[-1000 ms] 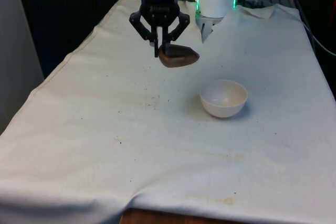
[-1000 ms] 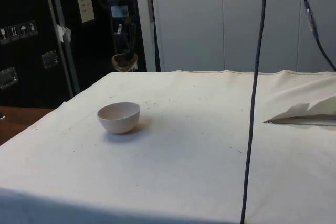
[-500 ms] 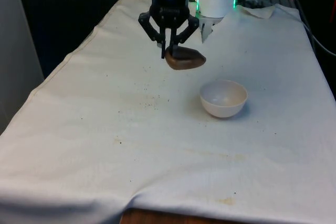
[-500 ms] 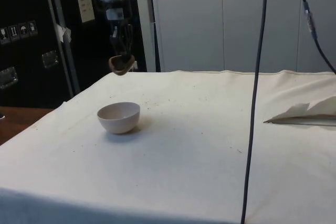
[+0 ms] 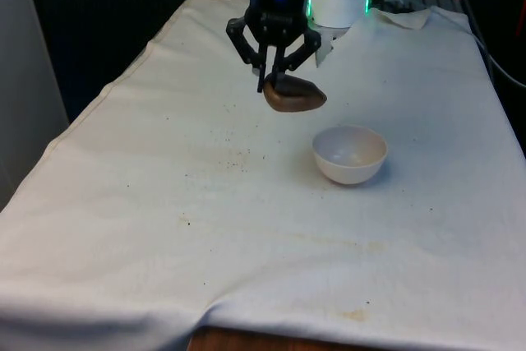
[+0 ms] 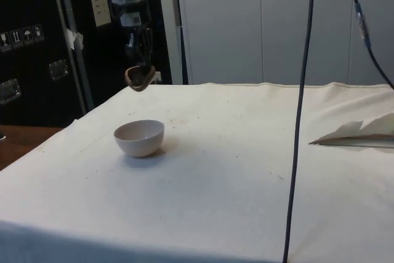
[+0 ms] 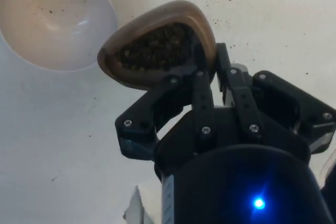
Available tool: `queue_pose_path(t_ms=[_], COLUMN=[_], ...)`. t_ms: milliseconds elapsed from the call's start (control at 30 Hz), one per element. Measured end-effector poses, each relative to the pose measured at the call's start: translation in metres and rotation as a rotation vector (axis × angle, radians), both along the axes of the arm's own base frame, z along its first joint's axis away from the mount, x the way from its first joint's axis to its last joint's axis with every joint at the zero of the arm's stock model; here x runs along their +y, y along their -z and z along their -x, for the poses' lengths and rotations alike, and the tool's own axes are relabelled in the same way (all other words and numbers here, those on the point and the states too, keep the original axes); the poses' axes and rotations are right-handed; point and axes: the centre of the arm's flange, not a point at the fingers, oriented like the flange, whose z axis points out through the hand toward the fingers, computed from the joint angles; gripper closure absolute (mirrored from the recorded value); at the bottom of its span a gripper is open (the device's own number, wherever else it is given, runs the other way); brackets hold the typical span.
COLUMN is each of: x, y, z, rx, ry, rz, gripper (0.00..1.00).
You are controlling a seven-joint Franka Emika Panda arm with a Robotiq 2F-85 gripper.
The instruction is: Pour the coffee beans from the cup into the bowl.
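Wrist view showed the brown cup [image 7: 157, 45] full of dark coffee beans [image 7: 155, 45], with the gripper [image 7: 207, 77] clamped on one side of its rim, one finger inside the wall and one outside. The cup hung in the air, well above the white cloth [image 5: 164, 203], and the white bowl [image 5: 350, 154] stood on the cloth, below the cup and towards the front view's right. In the side view the cup [image 6: 140, 77] was above and a little behind the bowl [image 6: 140, 137], so it was not yet over the opening.

I judged the cup as small, stiff and rather light, with a smooth rounded wall that could slip if the hold were loose. A pinch on the rim, as it was taken, seemed the good place, because it left the far lip free for pouring. The beans were loose and would roll out quickly once the cup tipped. The bowl was light too, and probably would slide if it got a knock. Some dark crumbs [image 5: 234, 155] lay on the cloth near the middle; maybe they were spilled beans, but I could not tell.

Compared with one second before, the cup had moved towards the bowl in the front view. It stayed about level, and the bowl had not moved.
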Motion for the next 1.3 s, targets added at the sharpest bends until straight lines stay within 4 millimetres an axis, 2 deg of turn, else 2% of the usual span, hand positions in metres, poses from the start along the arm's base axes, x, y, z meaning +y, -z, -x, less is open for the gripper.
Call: queue_pose_path(t_ms=[767,1300], x=[0.035,0.057], y=[0.013,0.015], z=[0.013,0.015], rx=[-0.073,-0.107], ry=[0.004,0.000], rz=[0.140,0.249], gripper=[1.00,1.00])
